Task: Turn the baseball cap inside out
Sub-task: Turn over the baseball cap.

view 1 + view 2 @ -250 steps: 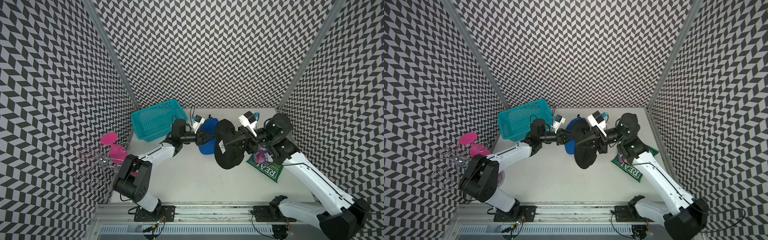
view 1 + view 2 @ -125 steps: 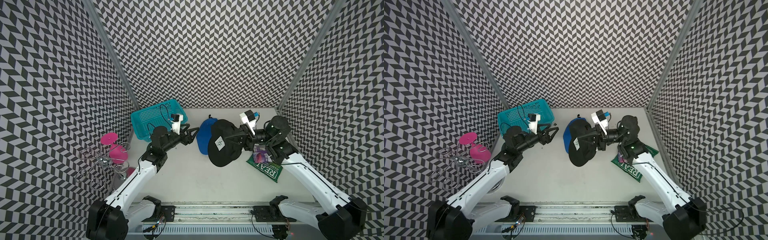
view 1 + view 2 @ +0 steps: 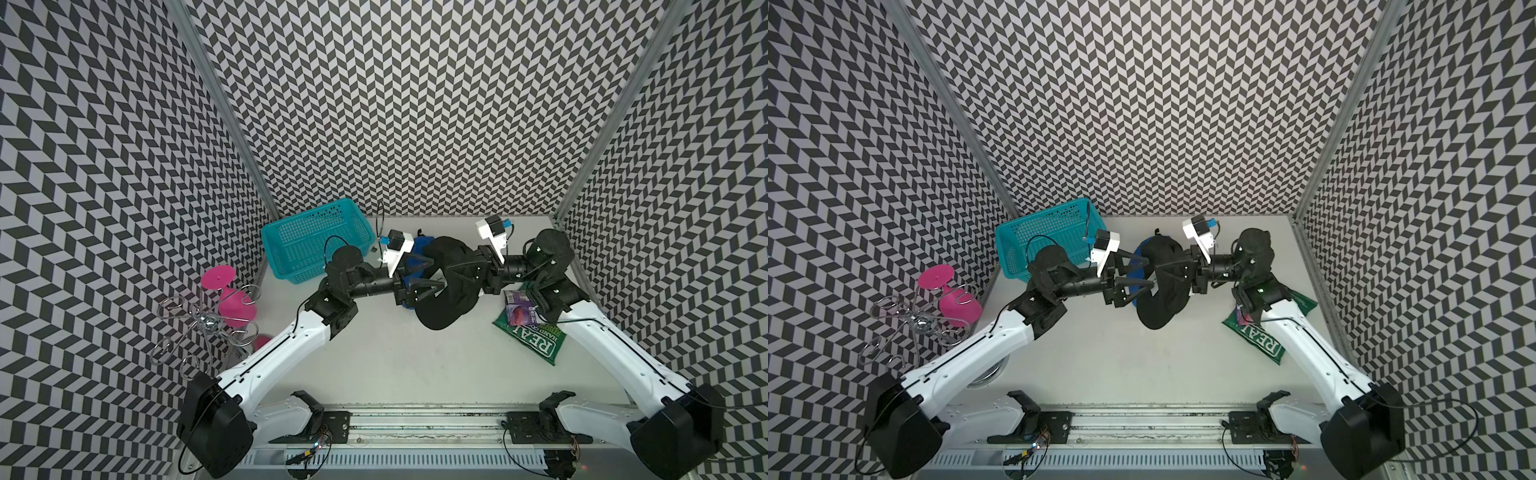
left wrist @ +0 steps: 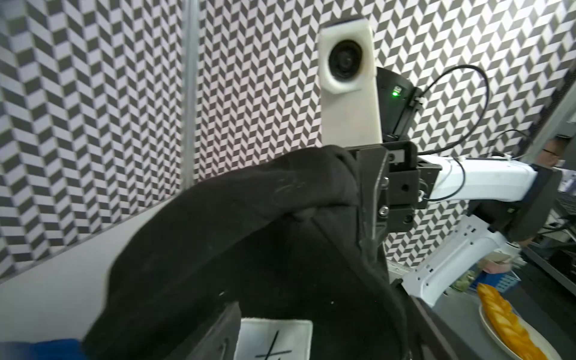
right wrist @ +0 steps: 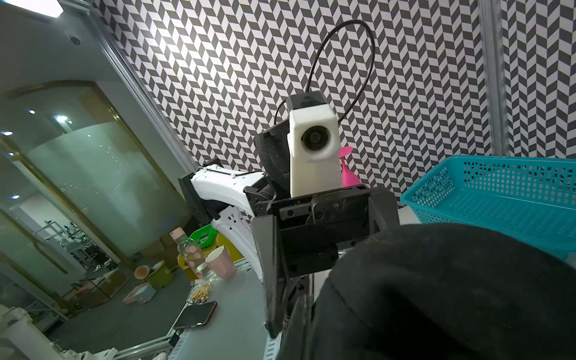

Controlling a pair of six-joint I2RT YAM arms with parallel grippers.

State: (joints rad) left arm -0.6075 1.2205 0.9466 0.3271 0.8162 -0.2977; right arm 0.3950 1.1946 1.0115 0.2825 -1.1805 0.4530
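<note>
Cap (image 3: 440,316) centre; basket (image 3: 303,245) rear left; snack bag (image 3: 536,345) right; wire rack (image 3: 199,328) far left

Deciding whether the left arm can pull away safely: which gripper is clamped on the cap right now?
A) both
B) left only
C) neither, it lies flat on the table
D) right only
D: the right gripper is shut on the baseball cap, while the left gripper has its jaws spread wide, not clamped.

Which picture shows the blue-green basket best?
A top view: nearly all of the basket shows there, rim and mesh floor together. Both top views show it alike. The right wrist view catches only one end, with the cap hiding its lower edge. The left wrist view misses it.
</note>
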